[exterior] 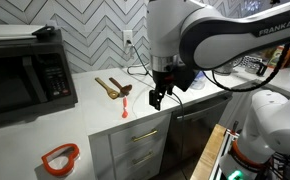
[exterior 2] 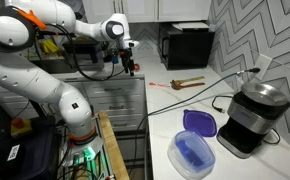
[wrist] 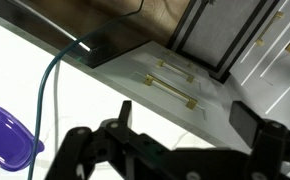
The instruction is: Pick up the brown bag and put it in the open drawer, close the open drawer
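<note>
Kitchen counter, seen from my remote station: the Panda arm [exterior: 225,35] reaches out over the end of the white countertop [exterior: 25,140], and I have its gripper [exterior: 158,98] hanging fingers-down just above the counter's edge; the microwave [exterior: 25,75] stands well away from the gripper along the tiled wall; directly below the gripper are the grey drawer fronts [exterior: 135,140], which in the wrist view show brass handles, the top drawer pulled out a little; a black appliance [exterior 2: 250,115] sits far from the gripper at the counter's other end, with a blue container [exterior 2: 193,158] and a purple lid [exterior 2: 198,122] close beside it; wooden utensils [exterior: 110,86] lie near the gripper toward the wall, a small red item [exterior: 125,106] just beside them; an orange ring [exterior: 45,158] lies well apart; the dark fingers [wrist: 247,122] stand wide and hold nothing; I cannot make out the brown bag in any view.
</note>
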`<state>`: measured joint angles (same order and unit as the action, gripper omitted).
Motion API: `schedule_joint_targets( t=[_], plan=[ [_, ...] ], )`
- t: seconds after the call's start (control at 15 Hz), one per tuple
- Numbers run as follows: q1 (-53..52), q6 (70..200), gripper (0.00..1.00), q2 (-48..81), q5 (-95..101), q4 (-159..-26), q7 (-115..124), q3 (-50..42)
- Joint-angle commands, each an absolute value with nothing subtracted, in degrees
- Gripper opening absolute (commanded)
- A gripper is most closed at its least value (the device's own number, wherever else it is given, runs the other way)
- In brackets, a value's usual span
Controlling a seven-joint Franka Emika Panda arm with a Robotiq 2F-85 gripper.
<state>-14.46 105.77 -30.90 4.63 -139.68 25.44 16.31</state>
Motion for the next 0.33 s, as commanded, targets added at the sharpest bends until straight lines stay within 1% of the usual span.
schedule_joint_targets(
  t=[0.0, 0.27],
  plan=[
    [-13.1, 105.7, 1.00, -31.3, 4.0, -139.6, 24.6, 17.4],
    [-13.0, 105.8, 1.00, -31.7, 3.8, -139.6, 24.2, 17.3]
  ],
)
